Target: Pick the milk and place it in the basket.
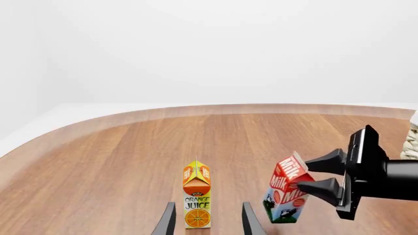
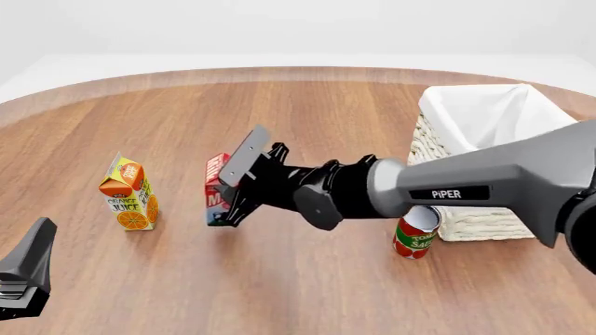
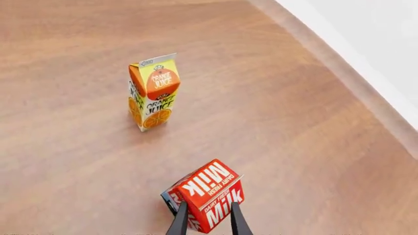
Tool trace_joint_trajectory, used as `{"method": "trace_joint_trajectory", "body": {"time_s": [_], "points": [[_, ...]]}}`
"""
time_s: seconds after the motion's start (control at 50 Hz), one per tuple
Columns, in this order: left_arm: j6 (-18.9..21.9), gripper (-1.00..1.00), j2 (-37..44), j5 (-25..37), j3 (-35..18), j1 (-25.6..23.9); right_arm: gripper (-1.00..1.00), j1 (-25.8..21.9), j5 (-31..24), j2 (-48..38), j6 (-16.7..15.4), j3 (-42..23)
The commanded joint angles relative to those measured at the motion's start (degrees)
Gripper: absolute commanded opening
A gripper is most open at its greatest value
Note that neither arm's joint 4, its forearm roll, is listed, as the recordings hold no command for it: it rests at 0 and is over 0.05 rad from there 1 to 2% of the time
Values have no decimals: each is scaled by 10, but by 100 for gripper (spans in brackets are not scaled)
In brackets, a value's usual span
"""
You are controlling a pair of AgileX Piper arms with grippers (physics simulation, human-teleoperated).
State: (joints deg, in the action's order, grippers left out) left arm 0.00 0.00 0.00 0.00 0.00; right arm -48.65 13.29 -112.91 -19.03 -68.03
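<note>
**Milk gripped, basket still to reach**

The milk (image 2: pixel 217 188) sat tilted at the bench (image 2: pixel 308 279) centre, pinched near its top in the right tool (image 1: pixel 316 177), jaws closed on it. The left tool (image 1: pixel 206 220) stood apart, open and empty. Lifting and carrying to the basket (image 2: pixel 484 118) apparently remained.

"Milk" on red carton (image 3: pixel 207 195), "Orange Juice" on yellow carton (image 3: pixel 154 91) — "PIPER" on arm (image 2: pixel 484 183)

Round wooden table (image 2: pixel 308 279) — pale rim — against plain white surroundings, evenly lit.
</note>
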Motion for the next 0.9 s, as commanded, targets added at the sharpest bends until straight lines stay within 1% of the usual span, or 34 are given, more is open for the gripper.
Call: {"method": "trace_joint_trajectory", "body": {"time_s": [0.02, 0.18, 0.2, 0.22, 0.34, 0.38, 0.4, 0.42, 0.46, 0.54, 0.58, 0.68, 0.7, 0.72, 0.8, 0.82, 0.84, 0.9], "points": [[0, 100, 0, 0, 0, 0, -100, 10, -12, 63, -2, 8], [0, 100, 0, 0, 0, 0, -100, 12, -17, 76, -2, 10], [0, 100, 0, 0, 0, 0, -100, 19, -42, 124, -3, 16], [0, 100, 0, 0, 0, 0, -100, 22, -48, 135, -3, 17], [0, 100, 0, 0, 0, 0, -100, 22, -48, 135, -3, 17], [0, 100, 0, 0, 0, 0, -100, 39, -80, 198, -5, 27], [0, 100, 0, 0, 0, 0, -100, 43, -92, 217, -5, 27], [0, 100, 0, 0, 0, 0, -100, 43, -92, 217, -5, 27], [0, 100, 0, 0, 0, 0, -100, 49, -109, 241, -4, 26], [0, 100, 0, 0, 0, 0, -100, 49, -109, 241, -4, 26], [0, 100, 0, 0, 0, 0, -100, 57, -129, 269, -2, 23], [0, 100, 0, 0, 0, 0, -100, 57, -129, 269, -2, 23], [0, 100, 0, 0, 0, 0, -100, 78, -156, 316, -4, 26], [0, 100, 0, 0, 0, 0, -100, 89, -172, 337, -5, 21], [0, 100, 0, 0, 0, 0, -100, 95, -182, 346, -4, 16], [0, 100, 0, 0, 0, 0, -100, 108, -198, 369, -7, 12], [0, 100, 0, 0, 0, 0, -100, 111, -203, 375, -7, 10], [0, 100, 0, 0, 0, 0, -100, 111, -203, 375, -7, 10]]}}
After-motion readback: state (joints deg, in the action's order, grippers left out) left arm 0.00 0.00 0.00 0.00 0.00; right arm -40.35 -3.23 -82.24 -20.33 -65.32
